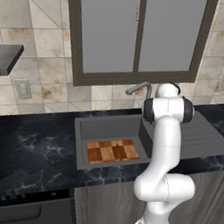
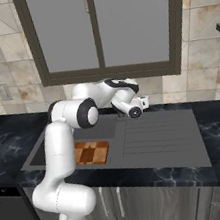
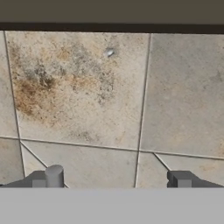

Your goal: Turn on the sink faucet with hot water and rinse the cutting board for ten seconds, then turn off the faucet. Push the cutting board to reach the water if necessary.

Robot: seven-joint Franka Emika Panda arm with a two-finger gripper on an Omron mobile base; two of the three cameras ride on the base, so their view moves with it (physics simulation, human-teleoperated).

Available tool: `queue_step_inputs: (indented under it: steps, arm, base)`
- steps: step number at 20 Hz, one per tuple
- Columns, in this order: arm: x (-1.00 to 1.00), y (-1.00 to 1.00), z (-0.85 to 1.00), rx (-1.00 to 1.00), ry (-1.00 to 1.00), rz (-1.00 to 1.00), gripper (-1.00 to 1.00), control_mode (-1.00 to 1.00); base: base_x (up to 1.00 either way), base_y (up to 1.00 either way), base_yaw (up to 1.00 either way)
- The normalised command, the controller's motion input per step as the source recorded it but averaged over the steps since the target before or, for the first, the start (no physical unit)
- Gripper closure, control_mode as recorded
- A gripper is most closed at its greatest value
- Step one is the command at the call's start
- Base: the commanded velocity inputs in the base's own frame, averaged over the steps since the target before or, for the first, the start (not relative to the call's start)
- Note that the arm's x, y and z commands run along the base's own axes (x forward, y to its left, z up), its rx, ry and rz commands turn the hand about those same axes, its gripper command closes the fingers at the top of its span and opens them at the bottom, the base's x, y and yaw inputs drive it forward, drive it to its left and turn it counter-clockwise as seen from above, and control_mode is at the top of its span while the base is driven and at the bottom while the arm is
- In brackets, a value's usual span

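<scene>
Gripper [image 3: 117, 179] spread wide, empty, facing wall tiles [image 3: 78, 87]. Faucet [image 1: 139, 89] lies off its line; risk: jaws hit tile, miss handle.

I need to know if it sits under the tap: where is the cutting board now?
The cutting board lies flat on the sink floor, against the front wall, forward of the faucet.

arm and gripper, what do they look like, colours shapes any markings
The arm is glossy white, built of rounded tubular links with bulbous joints and black rings and caps at the joints. A thin dark seam line curves across its lower link. No cables or labels show. The gripper has two small, blocky dark grey fingers, squared at the tips.
</scene>
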Motion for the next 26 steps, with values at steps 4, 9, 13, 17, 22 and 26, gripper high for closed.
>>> queue_step_inputs:
  steps: [4, 9, 13, 17, 22, 26]
  arm:
    - [0.07, 0.0, 0.0, 0.0, 0.0, 0.0, -1.0, -1.0]
    - [0.08, 0.0, 0.0, 0.0, 0.0, 0.0, -1.0, -1.0]
    - [0.1, 0.0, 0.0, 0.0, 0.0, 0.0, -1.0, -1.0]
    - [0.08, 0.0, 0.0, 0.0, 0.0, 0.0, -1.0, -1.0]
    - [0.01, 0.0, 0.0, 0.0, 0.0, 0.0, -1.0, -1.0]
    - [0.0, -0.08, 0.0, 0.0, 0.0, 0.0, -1.0, -1.0]
  base:
    - [0.0, 0.0, 0.0]
    - [0.0, 0.0, 0.0]
    - [0.0, 0.0, 0.0]
    - [0.0, 0.0, 0.0]
    - [0.0, 0.0, 0.0]
    - [0.0, 0.0, 0.0]
